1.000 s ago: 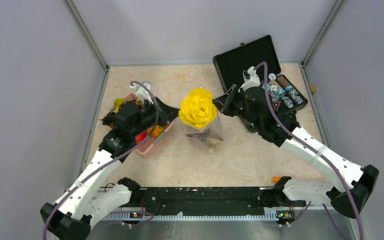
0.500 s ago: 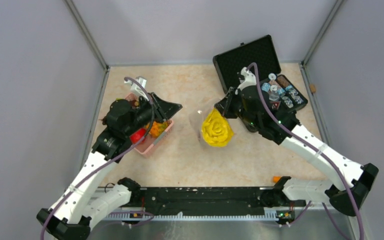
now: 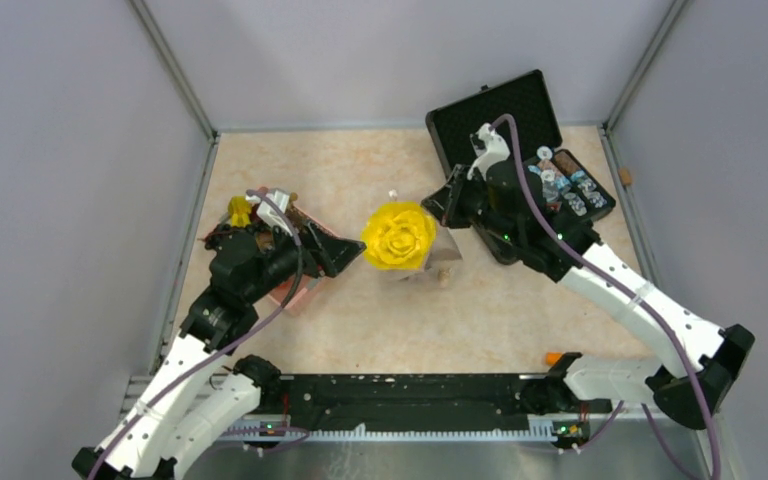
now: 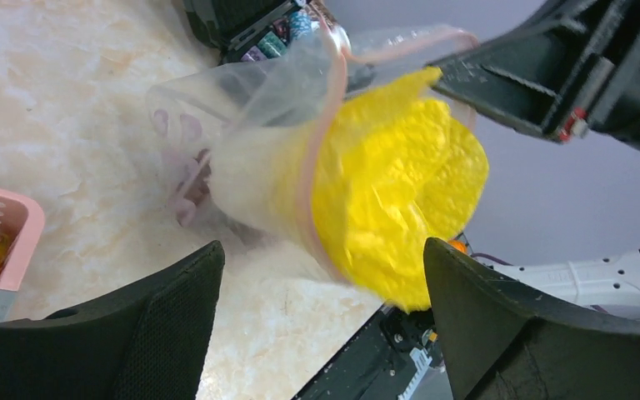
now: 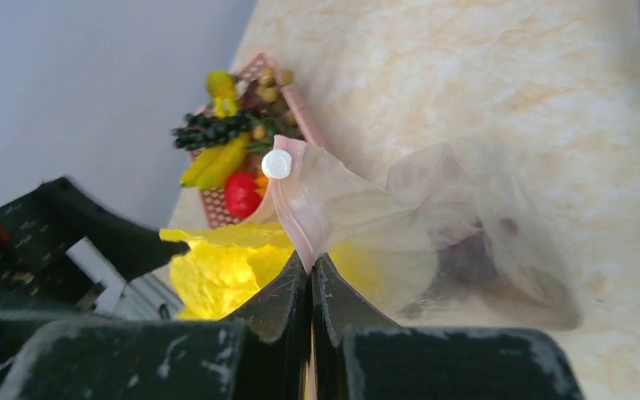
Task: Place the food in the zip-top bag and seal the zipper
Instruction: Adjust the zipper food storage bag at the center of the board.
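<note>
A big ruffled yellow food piece sticks halfway out of the mouth of the clear zip-top bag, which hangs just above the table's middle. My right gripper is shut on the bag's pink zipper strip, next to a white slider, and holds the bag up. A dark piece shows through the bag's bottom. My left gripper stands open just left of the yellow piece, holding nothing, its fingers wide apart. More food lies in the pink basket.
The pink basket sits at the left, partly under my left arm. An open black case with small items stands at the back right. A small orange thing lies by the right arm's base.
My left gripper opened and moved a little toward the front. The piece now rests in the bag's mouth, which the right gripper swung and held.
</note>
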You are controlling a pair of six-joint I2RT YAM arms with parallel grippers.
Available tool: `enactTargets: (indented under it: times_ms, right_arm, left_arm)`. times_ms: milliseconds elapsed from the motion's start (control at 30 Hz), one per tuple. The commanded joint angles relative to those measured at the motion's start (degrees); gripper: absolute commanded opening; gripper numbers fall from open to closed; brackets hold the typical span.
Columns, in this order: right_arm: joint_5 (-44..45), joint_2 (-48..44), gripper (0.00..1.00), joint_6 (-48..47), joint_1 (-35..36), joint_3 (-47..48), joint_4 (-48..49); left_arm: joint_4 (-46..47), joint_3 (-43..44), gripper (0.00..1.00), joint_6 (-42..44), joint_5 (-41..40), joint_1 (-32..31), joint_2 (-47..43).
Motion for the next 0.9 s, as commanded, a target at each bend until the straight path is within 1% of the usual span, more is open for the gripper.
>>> enactTargets:
  times_ms: [0, 33, 133, 200, 333, 367, 500, 567, 667, 767, 867]
  right_arm:
    - [4.69, 7.04, 0.00, -1.93, -3.15, 8.52, -6.05]
    - [4.52, 8.11, 0.00, -1.28, -3.18, 9.00, -6.34]
    - [3.55, 7.82, 0.00, 1.05, -3.16, 6.12, -1.36]
    - [4.89, 7.52, 0.00, 1.69, -3.20, 5.60, -0.70]
    - [6.91, 6.88, 0.00, 1.92, -3.18, 5.46, -0.86]
    - [7.00, 6.71, 0.00, 1.90, -3.20, 5.21, -0.62]
    - [8.00, 6.84, 0.00, 1.84, -3.28, 5.06, -0.69]
    - [7.73, 6.84, 0.00, 1.90, -3.29, 4.77, -0.46]
    - [6.58, 6.65, 0.00, 2.48, -3.29, 3.98, 0.49]
    - [5.09, 5.88, 0.00, 3.11, -3.29, 3.06, 1.57]
    - [4.76, 4.55, 0.00, 3.70, -3.24, 1.97, 2.24]
  left_arm:
    - [5.55, -3.33, 0.90, -1.01, 2.19, -0.14, -2.92]
    - [5.63, -3.89, 0.90, -1.08, 2.39, -0.21, -3.19]
    - [6.36, -5.55, 0.91, -0.85, 3.63, -0.21, -2.83]
    - [6.58, -6.98, 0.90, -1.22, 3.58, -0.22, -2.37]
    - [12.00, -11.73, 0.89, -4.84, 2.88, -0.30, -2.28]
    - [13.96, -12.56, 0.87, -5.71, 2.55, -0.35, -1.90]
    - [13.89, -13.49, 0.76, -5.69, -0.37, -1.91, -2.24]
    - [13.55, -14.27, 0.74, -6.10, -1.59, -2.30, -2.60]
    - [13.30, -14.54, 0.76, -6.35, -2.92, -3.06, -0.47]
    - [17.16, -14.60, 0.77, -7.51, -5.16, -4.97, 1.85]
    - [18.83, -12.22, 0.76, -6.78, -8.96, -7.81, 6.22]
